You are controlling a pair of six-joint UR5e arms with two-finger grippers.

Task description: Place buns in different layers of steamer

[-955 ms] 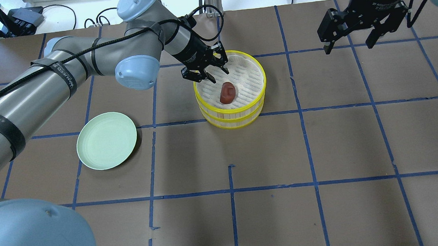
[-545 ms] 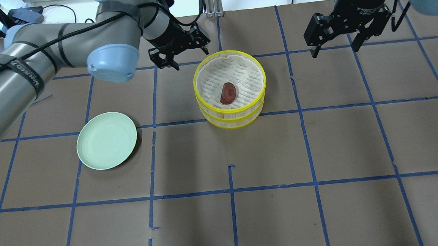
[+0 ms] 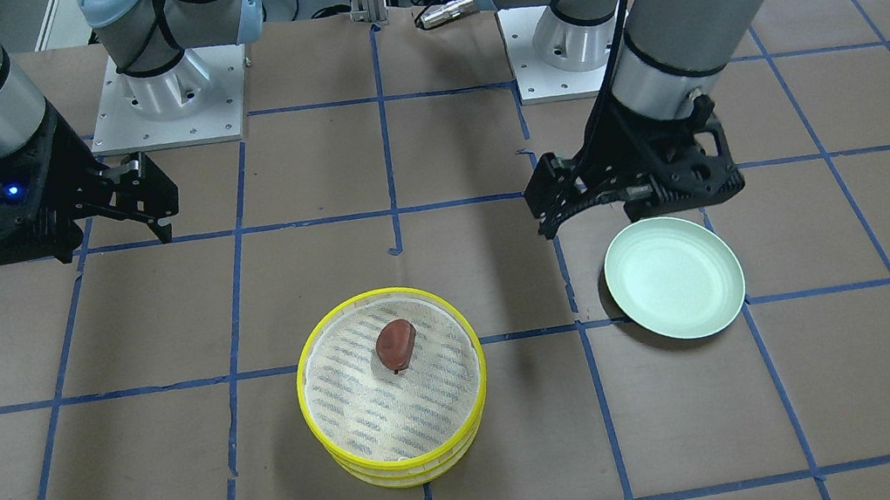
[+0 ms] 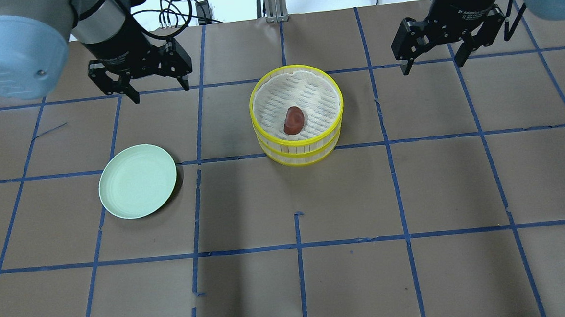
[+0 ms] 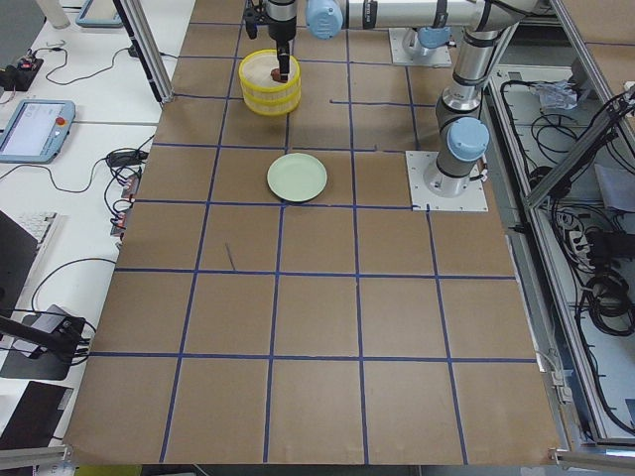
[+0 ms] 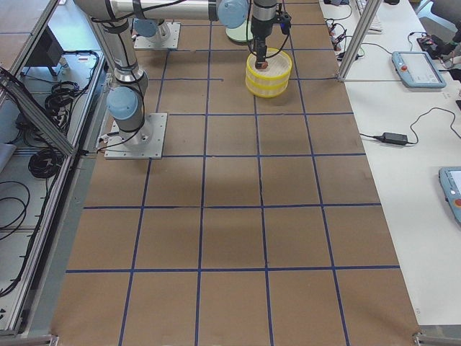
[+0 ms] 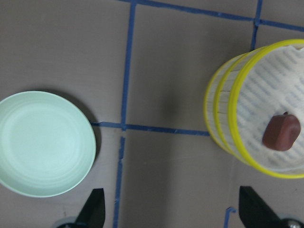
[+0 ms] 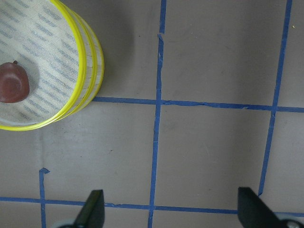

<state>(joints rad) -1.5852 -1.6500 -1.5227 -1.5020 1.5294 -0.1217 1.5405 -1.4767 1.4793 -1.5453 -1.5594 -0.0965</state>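
The two steamer layers [image 4: 301, 150] are stacked as one yellow-rimmed tower in the middle of the table. The dark reddish-brown bun [image 4: 294, 120] lies on the striped mesh of the top layer. It also shows in the front view [image 3: 396, 345] and both wrist views [image 7: 282, 133] [image 8: 13, 83]. The white bun is out of view. My left gripper [image 4: 160, 92] is open and empty, above the table, left of the steamer. My right gripper [image 4: 432, 66] is open and empty, above the table to the steamer's right.
An empty pale green plate [image 4: 137, 181] lies left of the steamer, nearer the robot. In the front view the plate [image 3: 674, 277] sits just below the left gripper. Blue tape lines grid the brown table.
My left gripper has drawn away from the steamer's rim, leftward and back, still open and empty. My right gripper has shifted slightly left. The bun and steamer have not moved.
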